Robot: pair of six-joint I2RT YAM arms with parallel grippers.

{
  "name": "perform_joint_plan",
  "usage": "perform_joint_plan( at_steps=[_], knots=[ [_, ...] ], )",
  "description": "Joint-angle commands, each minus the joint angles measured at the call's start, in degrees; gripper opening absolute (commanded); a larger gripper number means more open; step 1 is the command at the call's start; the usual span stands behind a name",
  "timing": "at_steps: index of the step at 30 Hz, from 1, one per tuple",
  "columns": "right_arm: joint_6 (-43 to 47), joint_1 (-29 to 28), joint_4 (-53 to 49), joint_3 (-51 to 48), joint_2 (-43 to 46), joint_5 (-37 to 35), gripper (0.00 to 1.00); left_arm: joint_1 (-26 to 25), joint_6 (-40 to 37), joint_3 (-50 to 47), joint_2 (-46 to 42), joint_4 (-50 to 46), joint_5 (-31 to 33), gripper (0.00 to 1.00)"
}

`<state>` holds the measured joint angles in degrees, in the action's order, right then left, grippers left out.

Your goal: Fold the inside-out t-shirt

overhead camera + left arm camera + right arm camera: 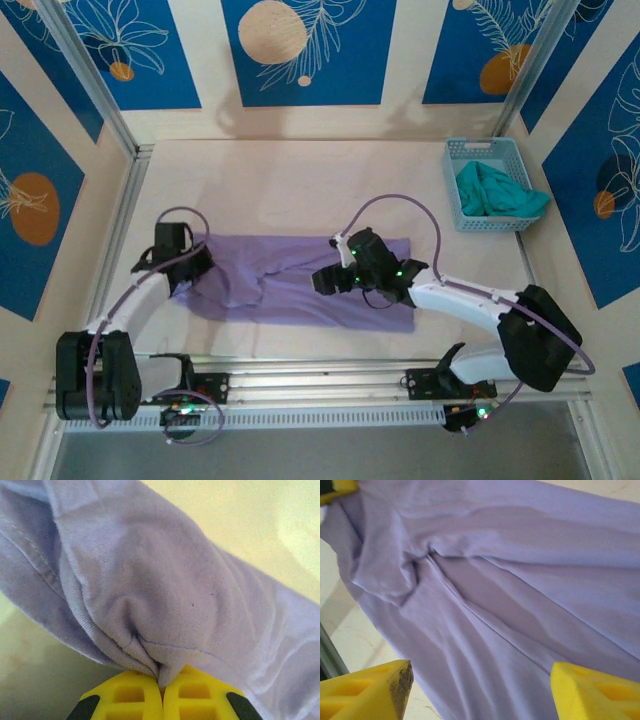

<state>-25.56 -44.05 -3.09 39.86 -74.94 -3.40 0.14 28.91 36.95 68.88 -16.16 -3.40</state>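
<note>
The inside-out t-shirt (290,300) is a lavender strip lying flat across the middle of the table. At its left end my left gripper (190,268) is shut, and in the left wrist view its yellow fingers (130,695) pinch a bunched fold of the t-shirt (165,580) at the gripper (161,682). My right gripper (325,280) hovers over the shirt's middle. In the right wrist view it is the right gripper (481,680) standing open, wide apart above the creased t-shirt (520,580), with nothing between its fingers.
A light blue basket (452,185) at the back right holds a teal-green garment (497,190). A metal rail (320,375) runs along the near edge. Slanted frame posts (85,75) flank the table. Bare tabletop (300,190) lies behind the shirt.
</note>
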Motion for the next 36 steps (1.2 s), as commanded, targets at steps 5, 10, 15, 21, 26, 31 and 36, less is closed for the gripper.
perform_joint_plan(
  at_steps=[5, 10, 15, 21, 26, 31, 36],
  knots=[
    [-0.2, 5.0, -3.6, -3.3, 7.2, 1.7, 0.73, 5.5, -9.5, 13.7, 9.2, -6.3, 23.2, 0.00],
    [0.8, 7.9, -6.6, -5.4, 12.2, 1.7, 0.73, 6.5, -13.9, 24.3, 16.8, -11.2, 32.0, 0.00],
    [0.6, 11.2, -6.9, -7.6, 15.1, 2.5, 0.73, 1.3, -13.5, 28.0, 17.3, -14.2, 29.4, 0.00],
    [1.3, 13.6, -8.7, -7.3, 15.7, 3.3, 0.73, -12.9, -5.7, 27.2, 15.7, -17.6, 18.9, 0.00],
    [1.7, 14.7, -9.5, -7.2, 16.0, 2.7, 0.73, -29.8, 4.7, 27.2, 16.3, -12.7, 11.0, 0.00],
    [-0.1, 16.2, -10.9, -7.6, 17.0, 0.4, 0.73, -41.2, 13.3, 31.8, 24.7, -1.5, 1.9, 0.22],
    [-2.2, 17.8, -11.3, -8.0, 17.5, -2.0, 0.74, -43.2, 11.0, 40.8, 33.8, -2.9, -7.6, 0.49]
  ],
)
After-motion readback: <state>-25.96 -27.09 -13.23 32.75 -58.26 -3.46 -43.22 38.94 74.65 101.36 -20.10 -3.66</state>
